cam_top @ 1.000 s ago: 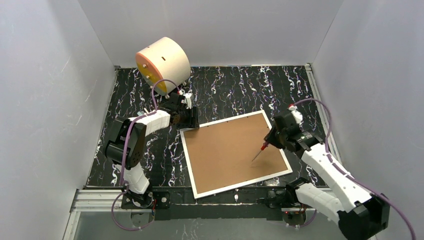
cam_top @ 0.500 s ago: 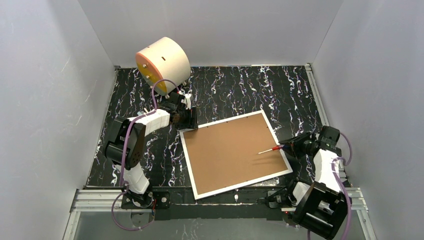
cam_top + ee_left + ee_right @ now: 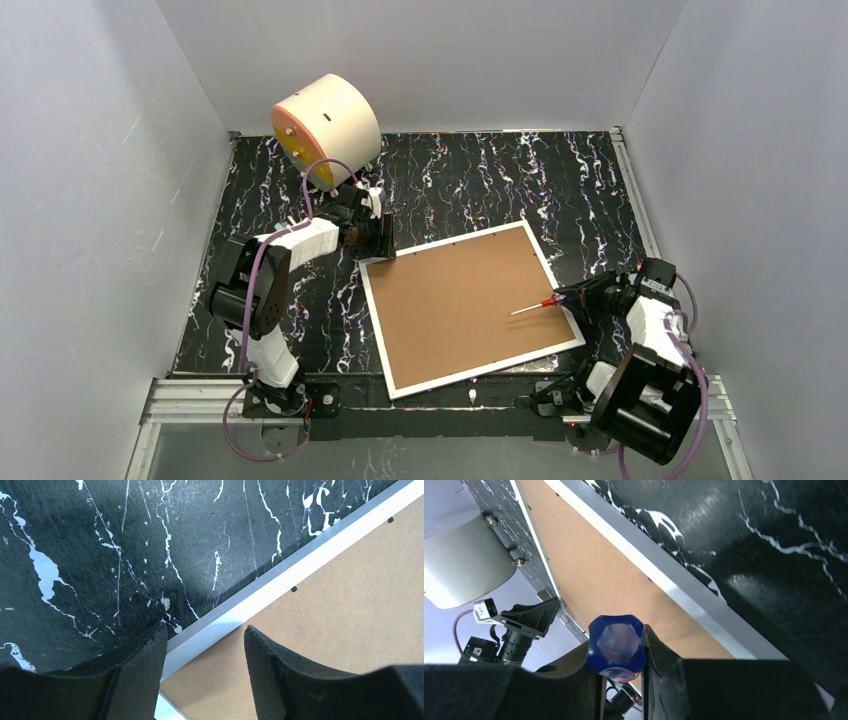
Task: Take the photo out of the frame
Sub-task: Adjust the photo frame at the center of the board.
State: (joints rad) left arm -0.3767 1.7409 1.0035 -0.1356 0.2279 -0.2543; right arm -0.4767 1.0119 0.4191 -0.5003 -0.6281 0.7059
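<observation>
Right claw (image 3: 588, 294): clamped on a blue-handled screwdriver (image 3: 616, 647), tip over the frame's brown back by its right edge.
Left claw (image 3: 205, 640): jaws wide, astride the frame's far-left corner rim.
Frame (image 3: 460, 300): lay face-down between the worktop's (image 3: 480, 180) centre and near edge.
Photo: unseen; judged beneath the backing.
Risk: the tip could slip off a tab and gouge the board.
Surroundings: cream cylinder (image 3: 325, 125) at the far-left corner, well apart, no hindrance.

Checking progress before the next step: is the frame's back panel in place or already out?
In place. The brown back panel lies flat, facing up, inside the white border of the frame.
</observation>
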